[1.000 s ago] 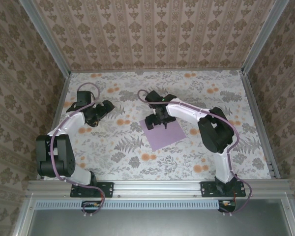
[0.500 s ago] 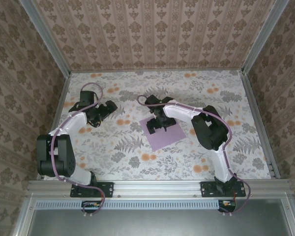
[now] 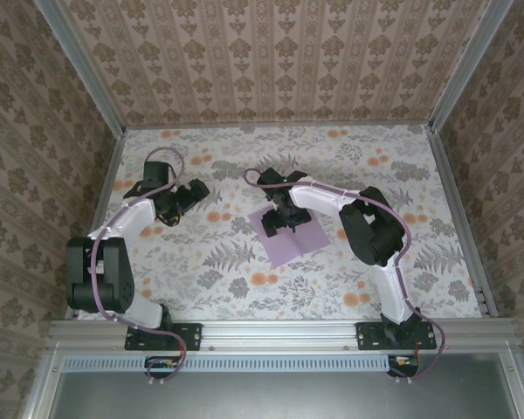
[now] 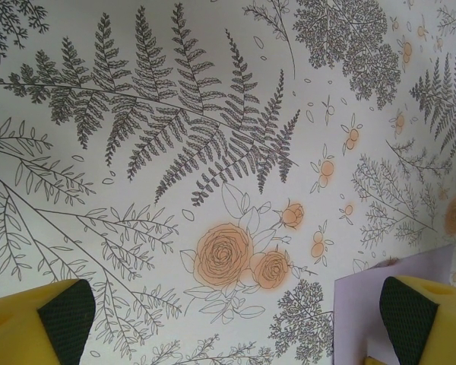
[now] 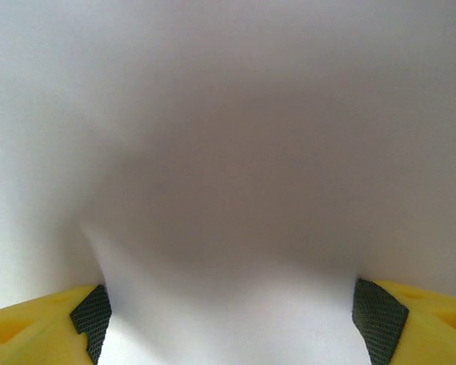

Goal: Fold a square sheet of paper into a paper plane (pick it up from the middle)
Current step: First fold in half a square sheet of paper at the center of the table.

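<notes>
The right gripper (image 3: 278,222), lower than a second ago, sets its parted fingers on the middle of the square sheet of paper (image 3: 297,245) (lying flat on the flower-printed table (image 3: 211,262)). The left gripper (image 3: 189,193), jaws wide apart, hovers to the sheet's left.

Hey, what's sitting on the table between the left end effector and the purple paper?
Nothing; in the top view the floral table between the left end effector and the square sheet of paper is bare.
</notes>
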### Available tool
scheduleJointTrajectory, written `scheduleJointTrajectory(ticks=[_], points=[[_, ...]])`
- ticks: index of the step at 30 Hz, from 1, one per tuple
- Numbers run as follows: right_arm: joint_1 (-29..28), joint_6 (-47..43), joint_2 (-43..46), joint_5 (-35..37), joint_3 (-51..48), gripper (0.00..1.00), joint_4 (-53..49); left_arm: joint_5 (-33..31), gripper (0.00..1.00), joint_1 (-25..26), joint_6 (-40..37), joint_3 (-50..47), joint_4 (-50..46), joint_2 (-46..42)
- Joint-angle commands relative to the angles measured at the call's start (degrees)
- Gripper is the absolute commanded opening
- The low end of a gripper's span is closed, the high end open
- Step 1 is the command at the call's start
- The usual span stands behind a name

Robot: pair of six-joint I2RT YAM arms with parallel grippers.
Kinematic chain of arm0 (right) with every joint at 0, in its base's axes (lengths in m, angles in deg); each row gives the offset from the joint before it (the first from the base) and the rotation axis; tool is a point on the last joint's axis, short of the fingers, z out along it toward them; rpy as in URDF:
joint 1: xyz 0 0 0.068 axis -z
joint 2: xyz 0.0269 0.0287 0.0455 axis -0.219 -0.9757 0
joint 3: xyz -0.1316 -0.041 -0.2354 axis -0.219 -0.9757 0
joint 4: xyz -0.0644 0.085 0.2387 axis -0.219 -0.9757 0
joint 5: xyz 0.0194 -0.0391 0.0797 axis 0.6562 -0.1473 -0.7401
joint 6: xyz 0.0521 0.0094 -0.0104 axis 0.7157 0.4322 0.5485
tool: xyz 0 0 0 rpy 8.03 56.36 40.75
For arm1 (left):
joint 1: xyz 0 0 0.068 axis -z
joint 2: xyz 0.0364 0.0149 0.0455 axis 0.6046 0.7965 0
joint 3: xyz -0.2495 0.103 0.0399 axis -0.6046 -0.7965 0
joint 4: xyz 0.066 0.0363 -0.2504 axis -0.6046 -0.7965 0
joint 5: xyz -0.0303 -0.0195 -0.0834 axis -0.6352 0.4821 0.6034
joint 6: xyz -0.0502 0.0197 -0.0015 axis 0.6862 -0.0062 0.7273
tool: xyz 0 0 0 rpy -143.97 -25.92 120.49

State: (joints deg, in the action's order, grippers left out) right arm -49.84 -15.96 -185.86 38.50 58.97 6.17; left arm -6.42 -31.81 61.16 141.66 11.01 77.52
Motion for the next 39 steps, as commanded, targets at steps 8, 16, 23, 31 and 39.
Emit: scheduleJointTrajectory(ticks=[8,16,23,31,39], points=[[2.34,0.85,-2.05,-1.86,-3.91,0.81,-0.55,1.1,1.0,0.38,-0.1,0.14,-0.36,0.53],[3.92,7.42,6.24,-18.68,-7.65,0.51,11.14,6.42,0.99,2.74,1.29,-2.2,5.41,0.5],[6.83,17.98,15.69,-38.09,-15.74,0.39,31.5,15.53,0.95,6.46,4.45,-5.47,17.51,2.24],[10.88,24.43,16.27,-46.4,-21.25,0.38,39.83,22.0,0.92,8.78,8.6,-7.8,28.9,3.35],[13.46,19.84,12.56,-41.94,-21.56,0.42,32.24,23.44,0.86,12.64,8.9,-5.97,30.33,7.25]])
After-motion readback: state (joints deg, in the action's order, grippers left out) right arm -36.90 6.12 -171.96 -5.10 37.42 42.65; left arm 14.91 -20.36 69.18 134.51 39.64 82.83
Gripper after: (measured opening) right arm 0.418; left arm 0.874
